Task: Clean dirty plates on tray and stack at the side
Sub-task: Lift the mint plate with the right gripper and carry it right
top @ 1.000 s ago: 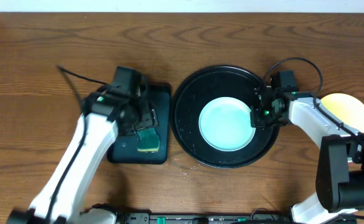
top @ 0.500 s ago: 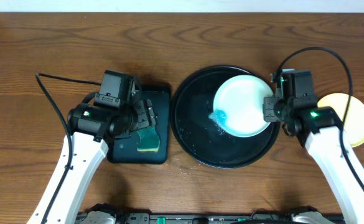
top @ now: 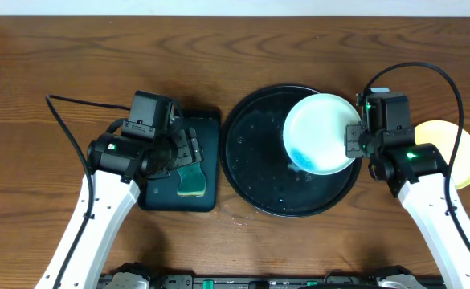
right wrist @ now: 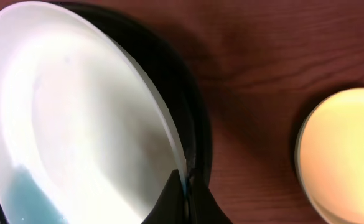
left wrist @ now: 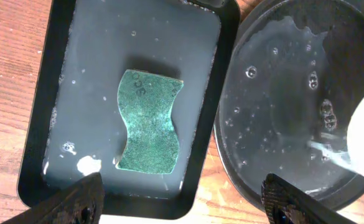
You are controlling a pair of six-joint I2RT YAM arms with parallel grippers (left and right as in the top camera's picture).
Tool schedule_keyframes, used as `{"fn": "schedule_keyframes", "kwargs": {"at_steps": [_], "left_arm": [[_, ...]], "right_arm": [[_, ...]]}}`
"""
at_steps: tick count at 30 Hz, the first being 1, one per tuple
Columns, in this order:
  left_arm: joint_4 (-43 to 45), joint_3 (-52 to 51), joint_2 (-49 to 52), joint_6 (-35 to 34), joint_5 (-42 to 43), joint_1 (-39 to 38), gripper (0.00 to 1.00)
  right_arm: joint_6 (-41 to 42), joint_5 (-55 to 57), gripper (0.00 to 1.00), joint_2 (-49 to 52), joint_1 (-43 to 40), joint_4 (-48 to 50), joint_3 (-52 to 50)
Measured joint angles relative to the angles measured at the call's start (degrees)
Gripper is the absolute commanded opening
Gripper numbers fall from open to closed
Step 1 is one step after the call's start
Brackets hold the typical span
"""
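**A:** Plates: how far along does the job look?

**B:** From the left: the left gripper (left wrist: 182, 208) hangs wide open and empty over the small rectangular tray (left wrist: 63, 74), where the green sponge (left wrist: 149, 121) lies flat in a film of water. The round black tray (top: 255, 160) shows only droplets apart from one mint plate (top: 321, 132). The right gripper (top: 353, 140) is clamped shut on that plate's right rim. A yellow plate (top: 451, 148) sits on the bare tabletop (top: 42, 64) just right of the tray.

**A:** So nearly done?

**B:** I'd judge so. The mint plate needs setting on the yellow one. I can't tell whether another plate lies under it.

**A:** How does the mint plate lie?

**B:** It's round, so there is no long axis. It's tilted over the tray's right half, with the gripped rim high, the face looking up and left, and teal liquid pooled at its low left edge.
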Motion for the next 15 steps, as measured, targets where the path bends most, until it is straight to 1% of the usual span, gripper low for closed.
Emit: {"fn": "schedule_keyframes", "kwargs": {"at_steps": [3,5,15], "left_arm": [[0.0,0.0,0.0,0.0,0.02,0.0,0.82],[-0.02,0.0,0.0,0.0,0.0,0.0,0.82],[-0.02,0.0,0.0,0.0,0.0,0.0,0.82]], "right_arm": [[-1.84,1.42,0.01,0.0,1.11,1.84,0.02],[-3.06,3.54,0.01,0.0,3.39,2.16,0.02],[-6.4,23.85,0.01,0.0,20.39,2.01,0.02]]}}
